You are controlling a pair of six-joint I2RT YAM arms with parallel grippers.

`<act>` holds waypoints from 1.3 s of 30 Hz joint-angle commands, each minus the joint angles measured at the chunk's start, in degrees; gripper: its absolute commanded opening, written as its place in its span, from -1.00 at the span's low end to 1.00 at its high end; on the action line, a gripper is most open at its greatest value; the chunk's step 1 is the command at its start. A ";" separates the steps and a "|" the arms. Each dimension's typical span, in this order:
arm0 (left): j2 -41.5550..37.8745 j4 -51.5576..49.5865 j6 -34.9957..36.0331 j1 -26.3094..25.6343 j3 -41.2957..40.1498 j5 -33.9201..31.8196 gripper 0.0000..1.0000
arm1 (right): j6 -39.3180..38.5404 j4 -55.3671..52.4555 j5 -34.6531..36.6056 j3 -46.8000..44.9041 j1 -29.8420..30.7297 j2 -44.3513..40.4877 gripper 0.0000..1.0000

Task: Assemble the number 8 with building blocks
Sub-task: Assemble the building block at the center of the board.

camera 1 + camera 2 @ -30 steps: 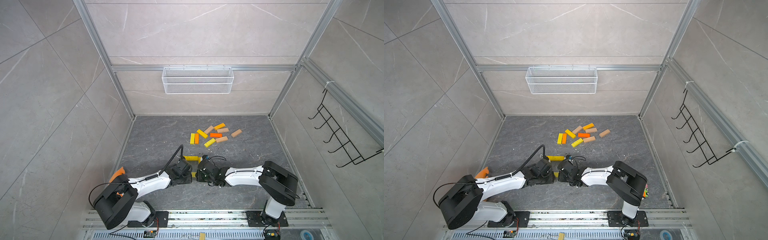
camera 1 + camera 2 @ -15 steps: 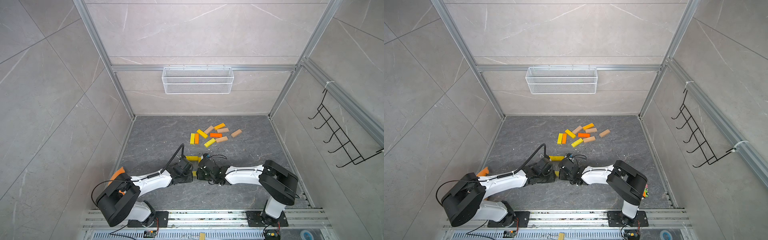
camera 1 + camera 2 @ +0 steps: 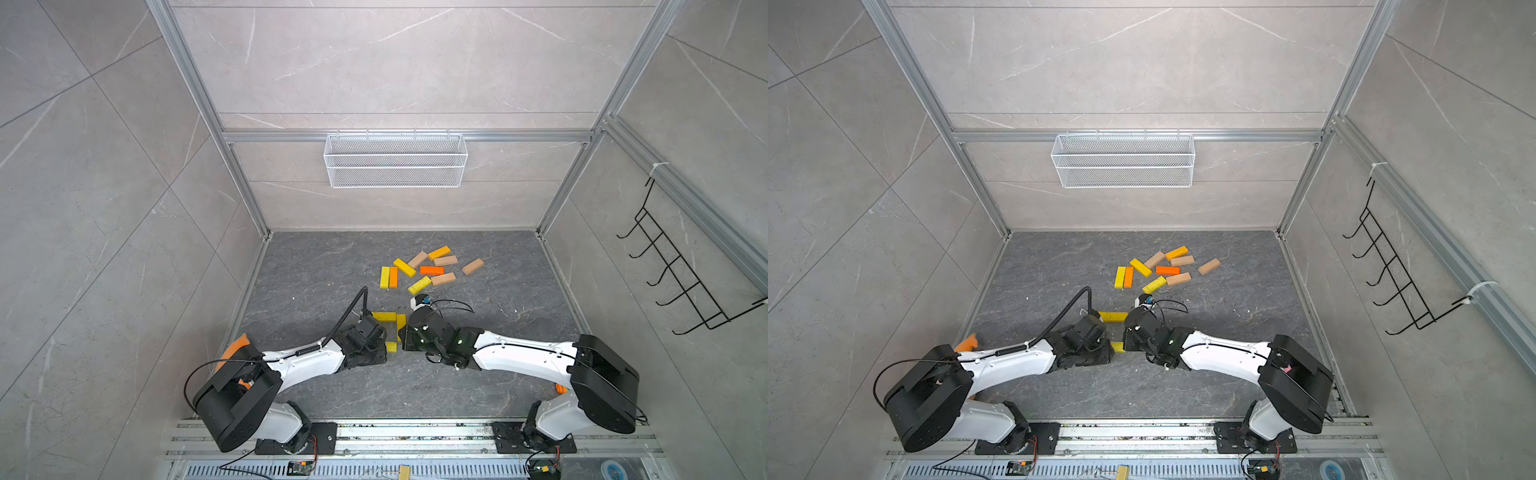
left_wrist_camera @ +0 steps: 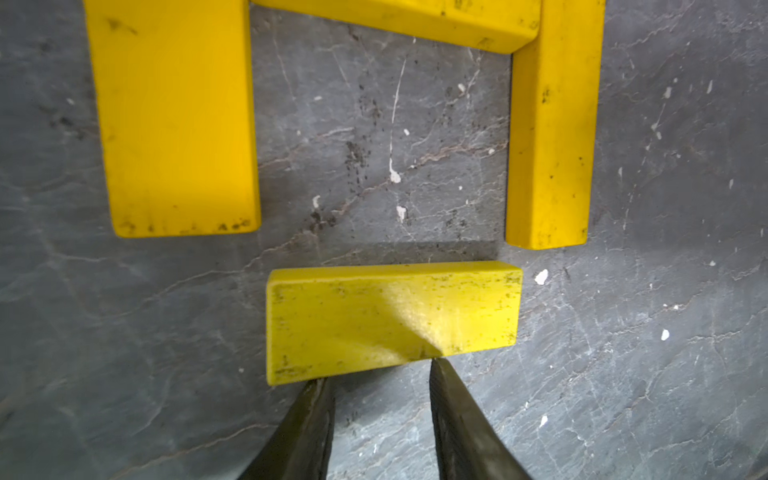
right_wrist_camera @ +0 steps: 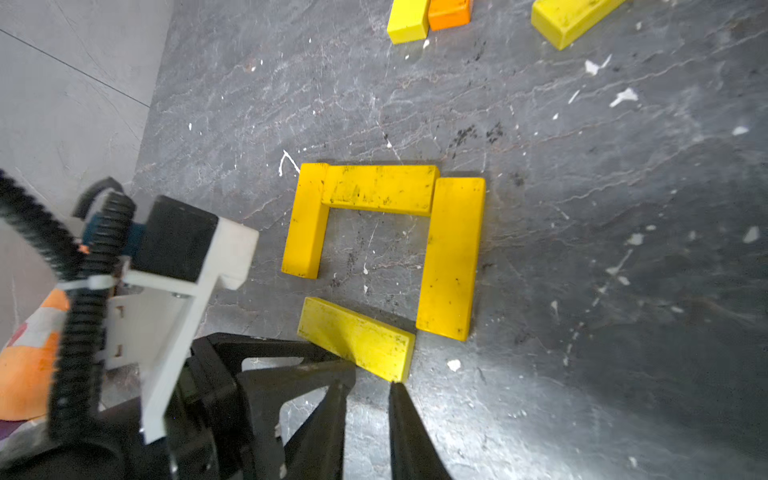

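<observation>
On a dark grey, stone-patterned floor (image 3: 324, 266) walled by pale tiles, two white-and-black robot arms reach inward from the near edge. The left arm (image 3: 307, 365) and the right arm (image 3: 523, 359) meet low near the middle. A white wire basket (image 3: 395, 160) hangs on the back wall. Farther back on the floor lies a loose scatter of ten blocks (image 3: 432, 270) — small flat rectangular bars in yellow, orange and tan, pointing in many directions. An orange plush toy (image 3: 236, 344) peeks out beside the left arm's base.

Between the two wrists, three yellow bars (image 5: 380, 189), scuffed with dark marks, form a square with its near side open. One runs left to right across the far side, and one at each end of it runs toward the robot. A fourth yellow bar (image 4: 392, 320) lies at the open end, its long axis roughly crosswise but a little askew, just beside the side bars' ends.

The left gripper (image 4: 377, 372) has its jaws slightly parted and empty, both tips against that bar's near long edge. The right gripper (image 5: 368, 384) is all but closed, holding nothing — it is raised clear above the bar.
</observation>
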 commanded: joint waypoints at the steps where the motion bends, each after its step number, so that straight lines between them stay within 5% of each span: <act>1: 1.61 -1.66 -1.09 -0.45 1.03 1.49 -0.16 | -2.03 -4.20 2.29 -0.99 -0.37 -2.21 -0.55; 25: 3.82 -2.78 -5.40 -0.50 2.29 -0.99 -0.15 | -2.28 -4.32 2.27 -3.65 -0.55 -5.13 -0.55; 39: -0.49 -4.16 -2.91 -0.58 0.23 1.12 -0.15 | 0.13 5.37 -4.41 -3.23 -0.45 3.76 -0.50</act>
